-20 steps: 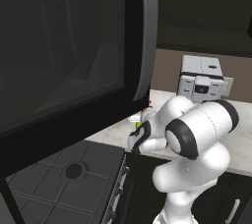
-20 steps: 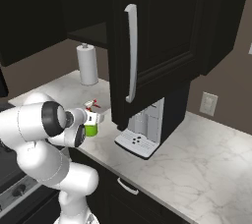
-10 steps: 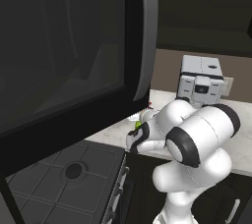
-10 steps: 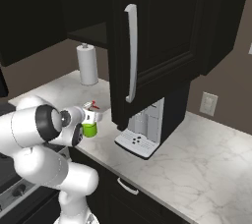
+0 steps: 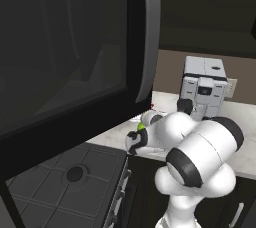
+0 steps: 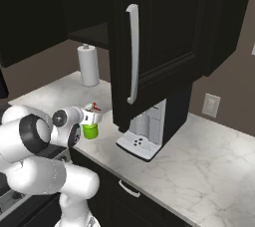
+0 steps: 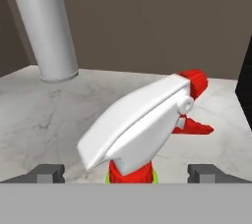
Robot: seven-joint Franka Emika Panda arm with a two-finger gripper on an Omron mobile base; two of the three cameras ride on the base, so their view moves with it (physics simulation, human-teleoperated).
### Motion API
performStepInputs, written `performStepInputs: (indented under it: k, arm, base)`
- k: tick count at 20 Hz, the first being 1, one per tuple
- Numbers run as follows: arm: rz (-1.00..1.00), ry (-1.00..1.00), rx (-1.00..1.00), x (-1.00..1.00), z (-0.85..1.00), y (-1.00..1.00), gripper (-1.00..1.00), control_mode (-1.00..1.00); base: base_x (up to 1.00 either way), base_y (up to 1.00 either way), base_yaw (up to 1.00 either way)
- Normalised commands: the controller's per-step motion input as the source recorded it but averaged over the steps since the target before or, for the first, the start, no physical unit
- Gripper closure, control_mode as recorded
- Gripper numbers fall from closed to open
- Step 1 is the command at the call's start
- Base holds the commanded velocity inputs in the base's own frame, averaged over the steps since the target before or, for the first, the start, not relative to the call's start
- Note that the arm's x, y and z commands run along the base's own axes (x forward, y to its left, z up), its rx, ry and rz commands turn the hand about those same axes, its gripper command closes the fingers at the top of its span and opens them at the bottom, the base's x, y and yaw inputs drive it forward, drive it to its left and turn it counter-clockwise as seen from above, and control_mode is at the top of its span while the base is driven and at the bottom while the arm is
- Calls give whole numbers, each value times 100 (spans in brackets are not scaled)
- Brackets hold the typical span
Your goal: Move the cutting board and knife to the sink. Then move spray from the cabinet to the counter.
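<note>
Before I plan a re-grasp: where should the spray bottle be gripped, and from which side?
Probably the rounded green body of the spray, below its white trigger head, approached level from the robot's side. The head overhangs and slopes; the open gripper already straddles the neck.

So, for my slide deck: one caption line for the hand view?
Open fingers flank the spray on the marble counter, paper towel roll behind.

Spray (image 6: 90, 127): small bright green bottle with a red collar, white trigger head (image 7: 138, 127) and red nozzle, standing upright on the marble-patterned counter (image 6: 199, 156), left of the coffee machine (image 6: 144, 131) and in front of the paper-towel roll (image 6: 88, 65).
</note>
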Motion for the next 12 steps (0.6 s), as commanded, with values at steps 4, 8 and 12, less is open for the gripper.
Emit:
performStepInputs:
  k: [4,8,12]
  arm:
    - [-6,0,0,-19,-6,-3,-100,-100]
    - [-5,0,0,-17,0,-5,-100,-100]
    - [-3,0,0,-18,1,-9,-100,-100]
  base:
    - [0,0,0]
    - [0,0,0]
    - [0,0,0]
